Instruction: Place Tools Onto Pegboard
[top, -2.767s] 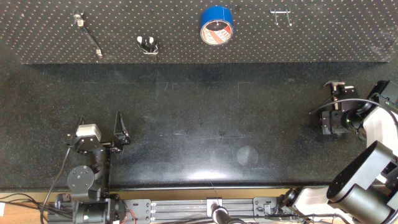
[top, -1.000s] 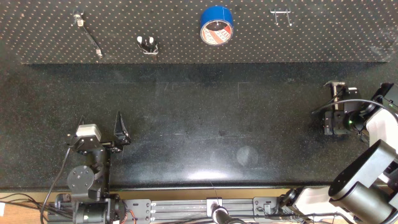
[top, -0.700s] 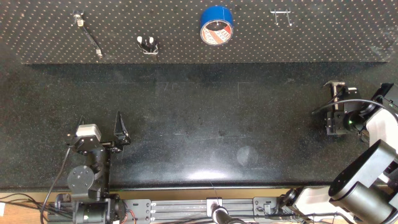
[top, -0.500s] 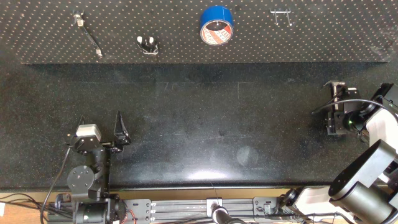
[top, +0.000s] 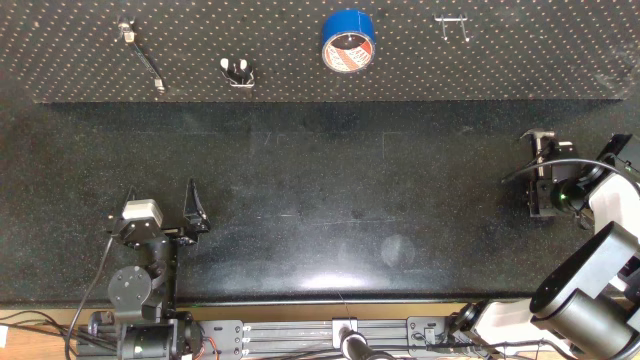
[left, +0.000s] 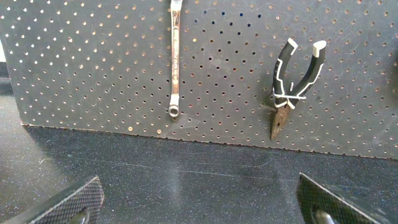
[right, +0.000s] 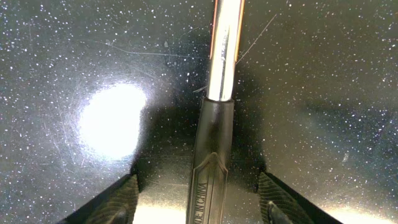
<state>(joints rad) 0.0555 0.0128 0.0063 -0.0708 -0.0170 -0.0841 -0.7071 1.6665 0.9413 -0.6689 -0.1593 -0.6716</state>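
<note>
Hammer (right: 214, 155) lies flat on the black surface (right: 323, 74), near its right end. Right claw (right: 199, 202) is released, fingers straddling the rubber grip with gaps either side.

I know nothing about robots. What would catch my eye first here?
The bright blue tape roll on the black pegboard at the back stands out first, with pliers and a wrench hung to its left. Near the dark tabletop's right edge, the right claw is open around the handle of a hammer lying there.
</note>
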